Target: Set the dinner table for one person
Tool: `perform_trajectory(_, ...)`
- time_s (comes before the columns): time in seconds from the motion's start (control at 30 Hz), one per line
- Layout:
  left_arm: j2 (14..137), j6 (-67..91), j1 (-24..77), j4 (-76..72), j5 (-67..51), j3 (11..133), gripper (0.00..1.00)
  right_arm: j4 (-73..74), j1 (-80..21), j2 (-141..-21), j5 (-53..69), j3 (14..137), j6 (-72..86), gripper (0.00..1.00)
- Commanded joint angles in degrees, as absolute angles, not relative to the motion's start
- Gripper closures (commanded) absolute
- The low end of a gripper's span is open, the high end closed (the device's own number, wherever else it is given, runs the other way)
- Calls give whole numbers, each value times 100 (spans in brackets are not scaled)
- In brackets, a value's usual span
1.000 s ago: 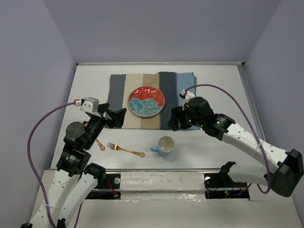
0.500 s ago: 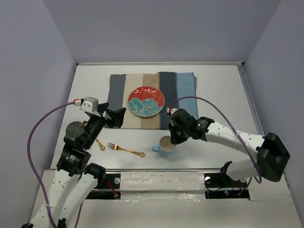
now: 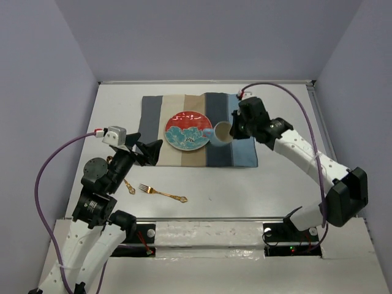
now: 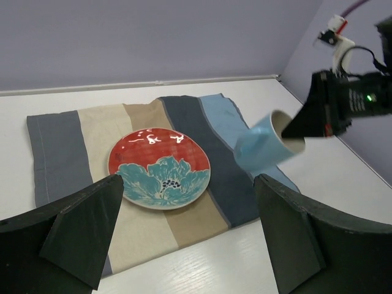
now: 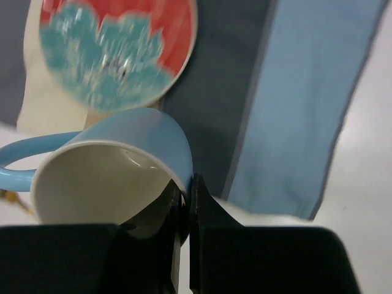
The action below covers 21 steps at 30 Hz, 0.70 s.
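A light blue mug (image 3: 222, 131) hangs tilted in the air over the striped mat (image 3: 153, 116), just right of the red and teal plate (image 3: 188, 130). My right gripper (image 3: 233, 130) is shut on its rim, one finger inside and one outside. The right wrist view shows the mug (image 5: 116, 165) pinched at the gripper (image 5: 188, 184), with the plate (image 5: 116, 55) beyond. My left gripper (image 3: 150, 150) stands open and holds nothing, near the mat's front left edge. In the left wrist view the gripper (image 4: 188, 184) frames the plate (image 4: 159, 166), and the mug (image 4: 263, 147) hangs at the right.
A gold fork (image 3: 162, 193) and a gold spoon (image 3: 129, 186) lie on the white dinner table (image 3: 275, 184) in front of the mat, near my left arm. Walls close in the table at the back and on both sides.
My right gripper came down on the mug near the table's front, shut on its rim, then lifted it and carried it back over the mat beside the plate. The left arm stayed still.
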<state>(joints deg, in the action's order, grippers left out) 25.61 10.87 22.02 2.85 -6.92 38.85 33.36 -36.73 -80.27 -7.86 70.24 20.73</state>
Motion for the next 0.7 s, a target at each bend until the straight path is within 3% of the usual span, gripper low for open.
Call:
perform_trajectory(0.0,2443,1055,2180,70,-756,3823,1,2531,-2443,-8868,-984,8128,1767,100)
perform_trajectory(0.27,2426,1055,2206,79,-747,3832,1,2531,-1513,-10843,-466,10087,1793,100)
perform_trajectory(0.67,2549,1037,2241,70,-756,3841,1,2645,-1011,-12128,-141,10977,1969,100)
